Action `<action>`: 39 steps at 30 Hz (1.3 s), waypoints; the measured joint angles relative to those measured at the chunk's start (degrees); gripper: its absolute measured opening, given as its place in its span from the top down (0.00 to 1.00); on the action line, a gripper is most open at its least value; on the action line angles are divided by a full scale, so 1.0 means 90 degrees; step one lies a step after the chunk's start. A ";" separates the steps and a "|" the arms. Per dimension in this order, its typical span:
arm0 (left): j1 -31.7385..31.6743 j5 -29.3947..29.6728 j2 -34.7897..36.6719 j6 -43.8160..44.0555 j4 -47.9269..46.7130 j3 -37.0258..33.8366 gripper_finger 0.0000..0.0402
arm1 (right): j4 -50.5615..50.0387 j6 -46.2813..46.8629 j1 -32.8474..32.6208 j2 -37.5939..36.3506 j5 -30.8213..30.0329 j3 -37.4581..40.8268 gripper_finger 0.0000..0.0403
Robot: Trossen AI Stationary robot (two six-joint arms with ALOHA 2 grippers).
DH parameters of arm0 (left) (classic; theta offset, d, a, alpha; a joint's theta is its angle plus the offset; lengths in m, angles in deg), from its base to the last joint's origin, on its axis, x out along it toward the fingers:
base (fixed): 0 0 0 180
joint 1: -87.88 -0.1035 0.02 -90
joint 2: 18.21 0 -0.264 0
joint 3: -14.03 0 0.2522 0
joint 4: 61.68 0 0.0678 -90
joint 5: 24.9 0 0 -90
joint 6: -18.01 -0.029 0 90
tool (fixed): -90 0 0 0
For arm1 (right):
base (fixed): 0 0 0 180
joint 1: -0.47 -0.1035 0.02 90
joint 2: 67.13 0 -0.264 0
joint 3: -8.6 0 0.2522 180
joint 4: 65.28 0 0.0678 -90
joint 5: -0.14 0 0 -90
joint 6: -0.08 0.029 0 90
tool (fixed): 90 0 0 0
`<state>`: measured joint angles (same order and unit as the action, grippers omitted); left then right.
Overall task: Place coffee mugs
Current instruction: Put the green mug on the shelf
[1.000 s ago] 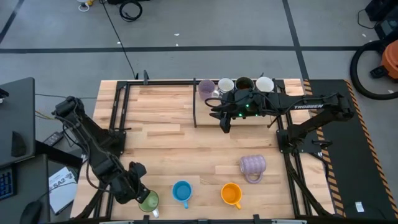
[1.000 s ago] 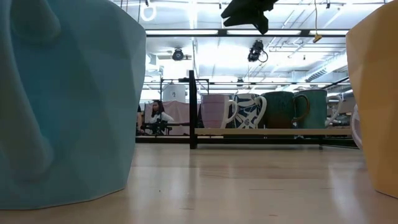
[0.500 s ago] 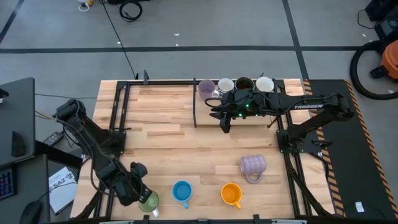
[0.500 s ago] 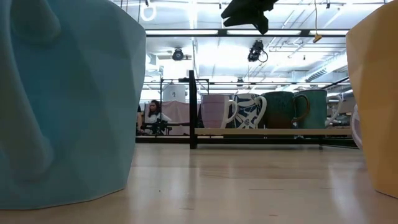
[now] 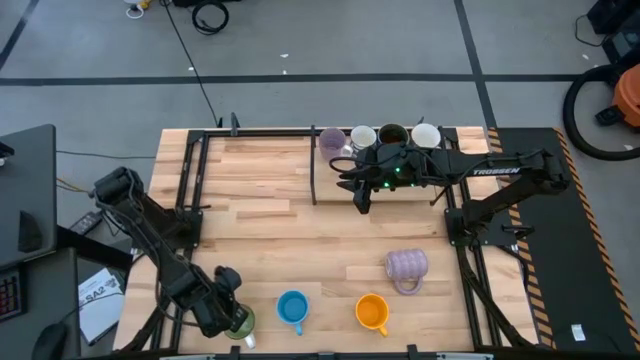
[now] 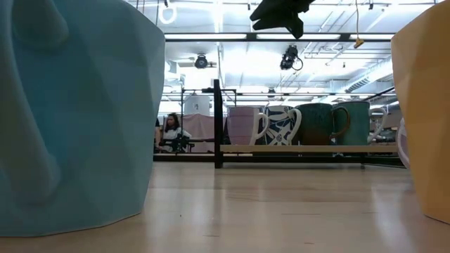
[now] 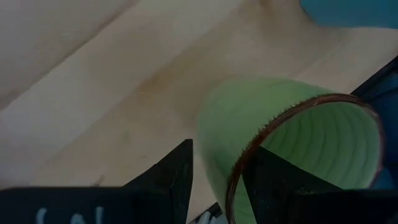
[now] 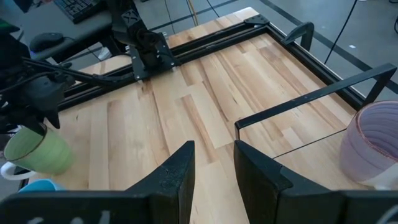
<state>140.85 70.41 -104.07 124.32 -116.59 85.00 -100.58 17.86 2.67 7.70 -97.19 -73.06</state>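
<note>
Pickup step, by the look of it: left gripper down at the near left corner of the table, fingers straddling the rim of the green mug, one inside and one outside the wall, not yet clamped on it, contact not certain. Mug upright, mouth toward the wrist camera. Next move likely calls for a grip, then a lift clear of the blue mug just beside, then a carry across to the far rack.

Right gripper hovering over the rack's near edge, fingers slightly apart, holding nothing.

Four mugs lined up at the far edge: small lilac mug, white mug, dark mug, teal mug. Waiting on the boards: blue, orange mug, ribbed lavender mug.

Green mug: glazed ceramic, horizontal ridges inside, brown speckled rim. Table of pale wooden planks, smooth finish. Rack of thin black metal bars. Blue and orange mugs faceted in the low view.
</note>
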 joint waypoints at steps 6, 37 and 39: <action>-0.0002 -0.0001 -0.0013 -0.0246 0.0005 0.0000 0.67 | -0.0002 0.0000 0.0000 0.0000 0.0000 0.0000 0.71; -0.1444 -0.0657 -0.0003 -0.3722 -0.2905 0.1944 0.95 | -0.0414 -0.0333 0.0068 -0.0124 0.0000 0.0005 0.71; -0.1729 -0.0649 -0.0002 -0.4364 -0.3172 0.2218 0.95 | -0.0537 -0.0333 0.0090 -0.0227 -0.0001 0.0005 0.71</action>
<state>125.29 64.57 -104.08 85.05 -145.14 104.96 -105.42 14.87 3.48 5.65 -97.21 -73.01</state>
